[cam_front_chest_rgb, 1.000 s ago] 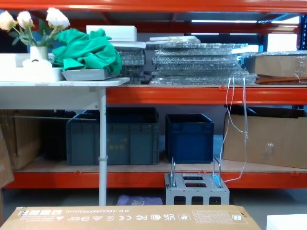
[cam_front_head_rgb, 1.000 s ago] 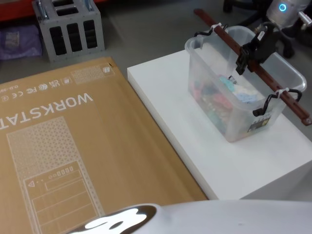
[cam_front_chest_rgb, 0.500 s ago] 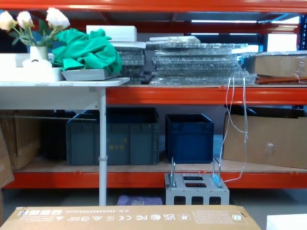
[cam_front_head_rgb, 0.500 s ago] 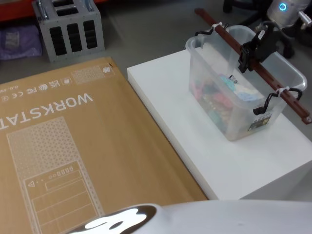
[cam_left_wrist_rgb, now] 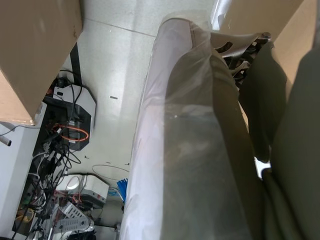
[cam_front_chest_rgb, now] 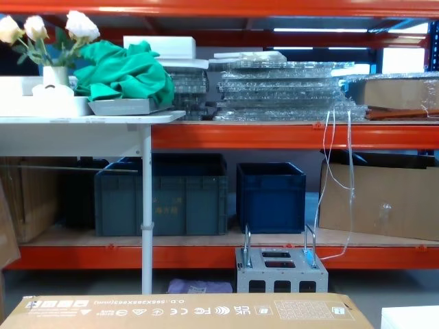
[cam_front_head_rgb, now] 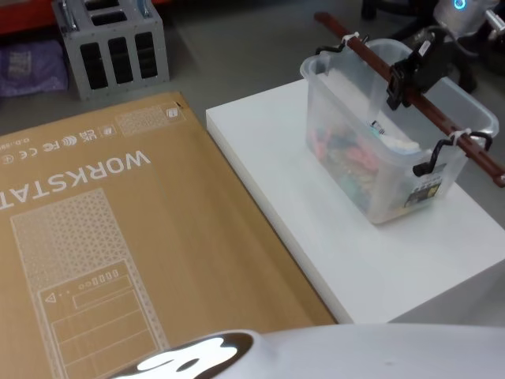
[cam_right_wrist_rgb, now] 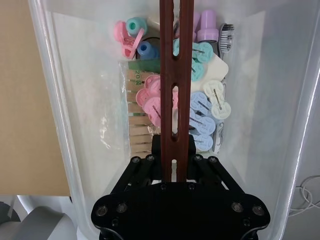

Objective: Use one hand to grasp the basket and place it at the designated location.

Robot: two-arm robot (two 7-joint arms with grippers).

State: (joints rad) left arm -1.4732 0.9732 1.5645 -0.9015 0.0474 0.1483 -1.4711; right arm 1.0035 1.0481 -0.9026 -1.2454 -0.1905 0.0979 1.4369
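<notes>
So the right end effector point(cam_front_head_rgb: 401, 79) is clamped shut on the brown slotted bar point(cam_front_head_rgb: 367, 57) that runs lengthwise across the top of the basket point(cam_front_head_rgb: 347, 118), grabbing it roughly at the middle. In the right wrist view you can see the black fingers point(cam_right_wrist_rgb: 150, 162) pinching the bar point(cam_right_wrist_rgb: 172, 75) from both sides, with the basket point(cam_right_wrist_rgb: 75, 110) hanging right underneath. The bar sticks out past both short ends of the basket and is tied with white ties to 2 black handles point(cam_front_head_rgb: 432, 164), 1 at each end. The basket is over the far right part of the white table point(cam_front_head_rgb: 300, 197), close to its right edge; I honestly can't tell if the bottom is touching the table or just off it. Inside it's a pile of pastel clips point(cam_right_wrist_rgb: 205, 112) and a bag of wooden pegs point(cam_right_wrist_rgb: 134, 125). A big flat cardboard box point(cam_front_head_rgb: 118, 237) lies just left of the table.
</notes>
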